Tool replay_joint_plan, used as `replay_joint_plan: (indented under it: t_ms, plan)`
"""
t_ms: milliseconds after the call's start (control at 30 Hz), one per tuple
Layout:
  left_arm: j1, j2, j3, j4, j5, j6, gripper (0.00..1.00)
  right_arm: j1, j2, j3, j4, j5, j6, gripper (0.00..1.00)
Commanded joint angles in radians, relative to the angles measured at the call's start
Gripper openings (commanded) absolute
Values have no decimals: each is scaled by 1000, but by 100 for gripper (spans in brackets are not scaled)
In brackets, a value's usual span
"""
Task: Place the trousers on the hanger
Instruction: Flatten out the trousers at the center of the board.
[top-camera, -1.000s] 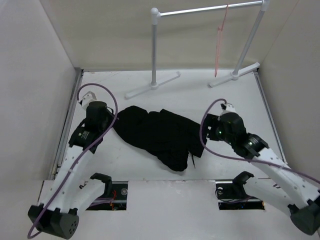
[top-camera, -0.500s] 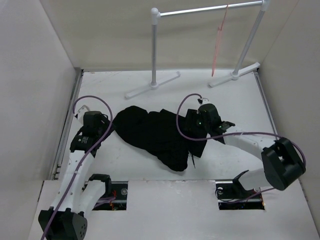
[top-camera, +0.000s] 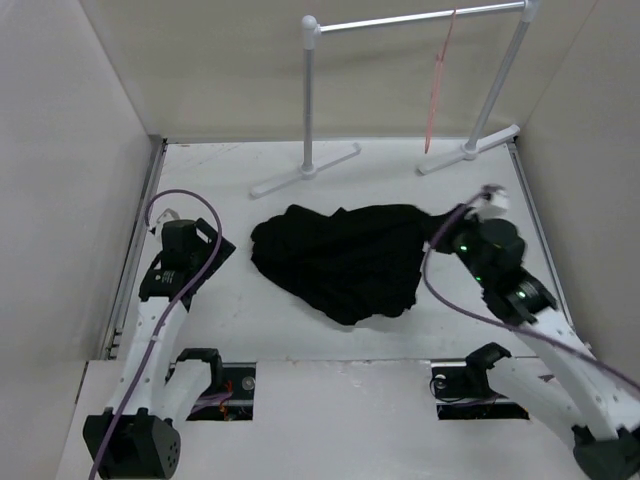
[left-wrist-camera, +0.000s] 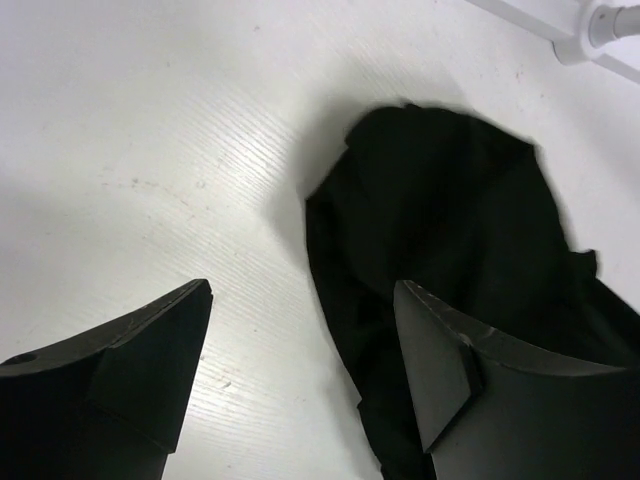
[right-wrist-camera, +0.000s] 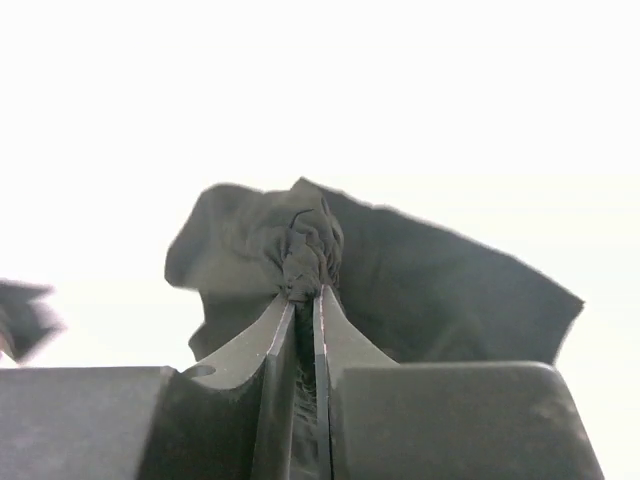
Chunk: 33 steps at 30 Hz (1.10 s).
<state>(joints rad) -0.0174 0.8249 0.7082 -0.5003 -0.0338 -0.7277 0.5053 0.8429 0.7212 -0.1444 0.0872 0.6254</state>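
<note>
Trousers (top-camera: 345, 262) lie heaped centrally, their three-o'clock end clamped in the right gripper (right-wrist-camera: 305, 300); the left gripper (left-wrist-camera: 300, 292) hovers at nine o'clock, jaws apart, empty. Likely step: gathering the garment. Next comes lifting it toward the hanger (top-camera: 437, 90), hung on the rail (top-camera: 400, 20) at one o'clock; bare table (top-camera: 400, 180) between, side walls (top-camera: 70, 200) close beside both arms

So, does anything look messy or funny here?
Yes. The trousers lie in a crumpled heap on the table, with one bunched end pinched in the right claw. The pink hanger dangles bare from the rail at the back.
</note>
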Motion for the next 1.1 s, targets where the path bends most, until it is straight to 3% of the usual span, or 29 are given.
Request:
replay_joint_plan:
  t_ms: [0,133,333,533,800,900,933,1000,1033,1067]
  plan:
    - [-37,28,31,61,25,-22,73,-121,-235,105,-255,226,-3,12]
    - [-129,89,50,117,14,-52,74,-260,-375,156,-407,246,-18,12]
    - [-345,276,89,268,-8,-133,74,-452,-450,144,-541,295,20,9]
    - [-584,551,197,425,-72,-179,73,-454,-424,158,-529,266,39,10]
    - [-664,828,301,588,-26,-170,68,-446,-389,175,-512,175,51,11]
    - [-657,946,375,586,-15,-165,57,-431,-387,175,-495,154,57,12]
    - [-654,977,402,589,-15,-165,48,-422,-384,175,-486,142,57,12]
    - [-643,1000,442,585,-28,-167,18,-402,-375,185,-478,126,57,11]
    - [-632,997,462,574,-35,-165,8,-393,-369,193,-478,123,59,11]
    - [-616,972,476,550,-49,-164,3,-382,-363,205,-478,120,59,10]
